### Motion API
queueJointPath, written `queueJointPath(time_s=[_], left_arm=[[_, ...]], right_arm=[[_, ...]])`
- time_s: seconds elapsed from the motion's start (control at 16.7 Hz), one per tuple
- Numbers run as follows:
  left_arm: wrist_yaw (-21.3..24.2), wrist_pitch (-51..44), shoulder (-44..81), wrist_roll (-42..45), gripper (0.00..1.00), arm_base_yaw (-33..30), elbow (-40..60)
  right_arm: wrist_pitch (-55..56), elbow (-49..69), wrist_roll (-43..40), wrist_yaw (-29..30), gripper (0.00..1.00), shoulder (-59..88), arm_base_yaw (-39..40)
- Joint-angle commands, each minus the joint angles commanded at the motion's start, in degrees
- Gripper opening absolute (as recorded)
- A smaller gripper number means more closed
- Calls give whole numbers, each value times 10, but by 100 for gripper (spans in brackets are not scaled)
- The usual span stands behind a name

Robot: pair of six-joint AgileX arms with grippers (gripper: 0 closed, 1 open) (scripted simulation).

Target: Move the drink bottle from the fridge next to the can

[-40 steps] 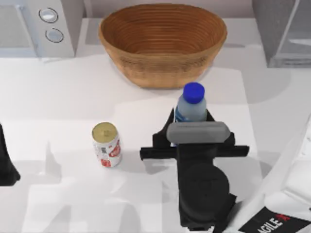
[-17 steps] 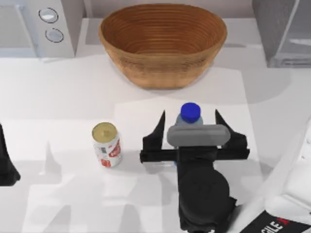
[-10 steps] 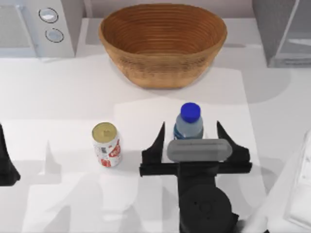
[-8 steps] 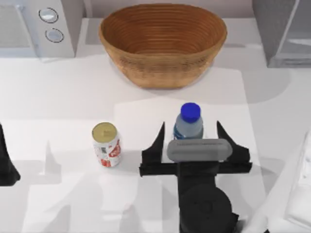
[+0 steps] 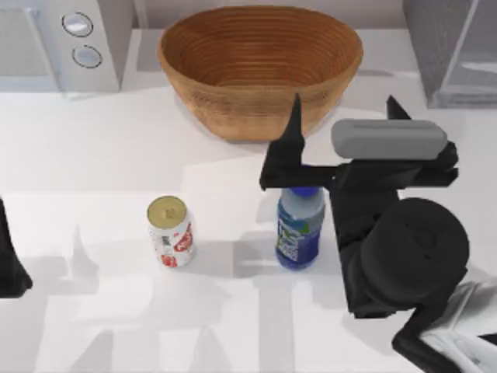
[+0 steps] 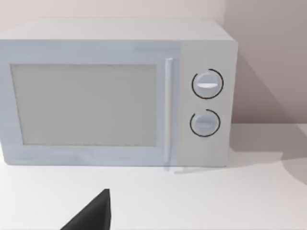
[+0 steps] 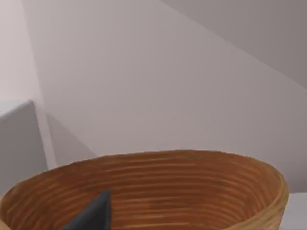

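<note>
The drink bottle (image 5: 299,233), clear with blue drink and a blue-green label, stands upright on the table to the right of the can (image 5: 170,231), a short gap between them. The can is white with red markings and a gold top. My right gripper (image 5: 345,116) hangs open above and behind the bottle, holding nothing; its black body covers the bottle's cap. One of its fingertips (image 7: 93,213) shows in the right wrist view in front of the basket (image 7: 144,191). The fridge (image 5: 439,47) stands at the back right corner. My left gripper (image 5: 9,256) rests at the table's left edge.
A large woven basket (image 5: 260,66) sits at the back middle, just behind my right gripper. A white microwave (image 5: 58,39) with two round knobs stands at the back left, its front facing the left wrist camera (image 6: 115,96). Bare table lies in front of the can and bottle.
My right gripper opened around the bottle, then rose and moved back and right, away from it. The bottle stays standing right of the can. The left arm has not moved.
</note>
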Motion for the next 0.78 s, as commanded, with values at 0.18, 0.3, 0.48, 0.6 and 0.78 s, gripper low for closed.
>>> queueJointPath(time_s=[0.18, 0.3, 0.48, 0.6, 0.78], left_arm=[[0, 0, 0, 0, 100, 0, 0], [0, 0, 0, 0, 100, 0, 0], [0, 0, 0, 0, 100, 0, 0], [0, 0, 0, 0, 100, 0, 0], [0, 0, 0, 0, 100, 0, 0]], right_arm=[[-104, -31, -2, -98, 100, -169, -85], [-188, -61, -3, -165, 100, -297, -149], [-326, -120, -5, -262, 100, -496, -253], [-422, -163, -5, -323, 100, -621, -318], [-559, -227, -3, -403, 100, -784, -406]])
